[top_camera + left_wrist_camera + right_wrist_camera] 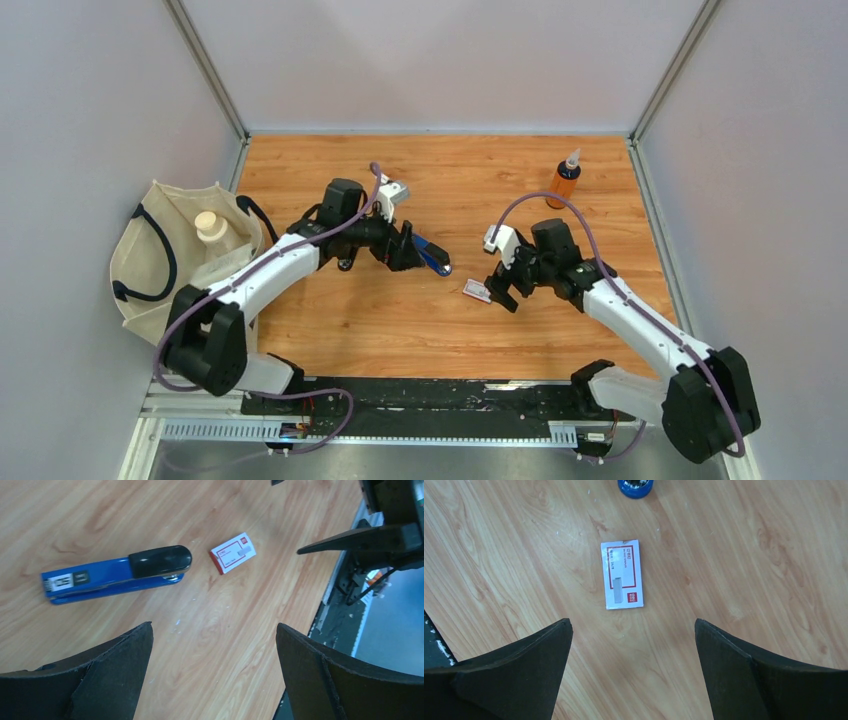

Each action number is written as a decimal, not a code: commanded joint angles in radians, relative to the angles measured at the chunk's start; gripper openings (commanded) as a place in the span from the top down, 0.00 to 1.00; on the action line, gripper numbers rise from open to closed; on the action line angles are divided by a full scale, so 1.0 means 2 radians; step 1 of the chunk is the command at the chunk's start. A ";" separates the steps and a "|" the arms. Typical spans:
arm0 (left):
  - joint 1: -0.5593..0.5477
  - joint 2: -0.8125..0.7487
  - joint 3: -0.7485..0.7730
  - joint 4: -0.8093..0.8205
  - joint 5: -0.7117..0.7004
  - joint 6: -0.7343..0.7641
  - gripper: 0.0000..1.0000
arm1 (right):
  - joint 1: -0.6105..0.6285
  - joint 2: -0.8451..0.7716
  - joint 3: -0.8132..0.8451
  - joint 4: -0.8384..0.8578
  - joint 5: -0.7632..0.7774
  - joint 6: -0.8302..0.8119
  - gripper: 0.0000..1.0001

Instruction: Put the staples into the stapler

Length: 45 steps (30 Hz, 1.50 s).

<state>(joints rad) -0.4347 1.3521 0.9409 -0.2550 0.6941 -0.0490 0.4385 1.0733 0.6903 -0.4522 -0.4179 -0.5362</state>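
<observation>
The blue stapler (115, 572) with a black top lies flat and closed on the wooden table; only its front tip (436, 262) shows past my left gripper (410, 250) in the top view. The staples, a small white box with a red label (622, 574), lie flat just right of the stapler's nose (232, 552). My left gripper (213, 626) hovers open over bare wood beside the stapler. The right gripper (633, 621) hangs open just short of the box (476, 291), touching nothing. The stapler's blue end (635, 486) shows beyond the box.
An orange bottle (565, 180) stands at the back right. A beige tote bag (165, 260) holding a capped bottle (210, 225) lies off the table's left edge. Grey walls enclose three sides. The black rail (430, 395) runs along the near edge.
</observation>
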 commanded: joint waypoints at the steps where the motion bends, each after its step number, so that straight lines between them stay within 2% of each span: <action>1: -0.026 0.055 0.017 0.057 0.049 -0.065 0.00 | 0.016 0.039 0.008 0.013 0.024 -0.016 0.03; 11: -0.059 0.139 0.027 0.075 0.049 -0.076 0.00 | 0.031 0.099 0.019 0.033 0.039 -0.002 0.04; 20: -0.060 0.176 0.041 0.058 -0.028 -0.042 0.00 | 0.039 0.114 0.023 0.031 0.052 0.001 0.04; 24: -0.059 0.197 0.055 0.049 -0.038 -0.035 0.00 | 0.039 0.114 0.024 0.033 0.052 0.001 0.04; 27: -0.059 0.193 0.052 0.053 -0.037 -0.031 0.00 | 0.040 0.113 0.026 0.028 0.052 0.001 0.04; 32: -0.060 0.141 0.034 0.066 -0.017 0.000 0.00 | 0.040 0.104 0.025 0.026 0.051 0.000 0.02; 34: -0.059 0.117 0.040 0.051 -0.013 0.024 0.00 | 0.039 0.101 0.028 0.021 0.051 -0.003 0.02; 36: -0.058 0.099 0.056 0.025 -0.003 0.083 0.00 | 0.039 0.095 0.030 0.016 0.049 -0.007 0.01; 40: -0.058 0.094 0.119 -0.076 -0.007 0.245 0.00 | 0.038 0.076 0.031 0.006 0.047 -0.011 0.00; 45: -0.059 0.151 0.190 -0.175 -0.032 0.452 0.00 | 0.007 0.055 0.034 -0.005 0.022 -0.007 0.00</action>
<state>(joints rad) -0.5495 1.5818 1.2369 -0.4129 0.6464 0.4236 0.4973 1.2278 0.7109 -0.4515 -0.3344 -0.5404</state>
